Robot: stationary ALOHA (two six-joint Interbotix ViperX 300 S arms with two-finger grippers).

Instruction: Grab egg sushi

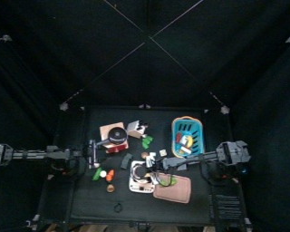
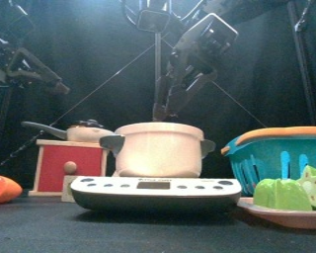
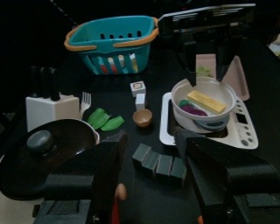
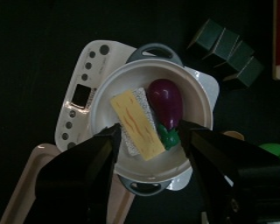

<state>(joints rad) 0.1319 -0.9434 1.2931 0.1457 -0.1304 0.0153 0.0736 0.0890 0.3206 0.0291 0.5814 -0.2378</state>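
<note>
The right pincer (image 4: 154,157), jaws spread wide, hangs directly above a white two-handled pot (image 4: 196,94) at the centre of the right wrist view. Only that view looks straight into the pot, where the egg sushi (image 4: 136,120) lies: a flat, pale yellow rectangular slab with a ribbed face on a white base, its long axis running from the frame's upper left to lower right. A glossy purple eggplant (image 4: 166,100) lies beside it, with a green piece (image 4: 168,136) below.

The front view hides the contents behind the pot's smooth wall (image 2: 161,148); it shows the pot on a white toy stove and a teal slatted basket (image 2: 282,158) at right. The left wrist view shows the yellow slab (image 3: 205,98) at an angle inside the pot, at right of centre.

In the top view the left pincer (image 1: 91,161) hovers at the table's (image 1: 81,204) left side; the left wrist view shows its jaws apart (image 3: 154,184).
</note>
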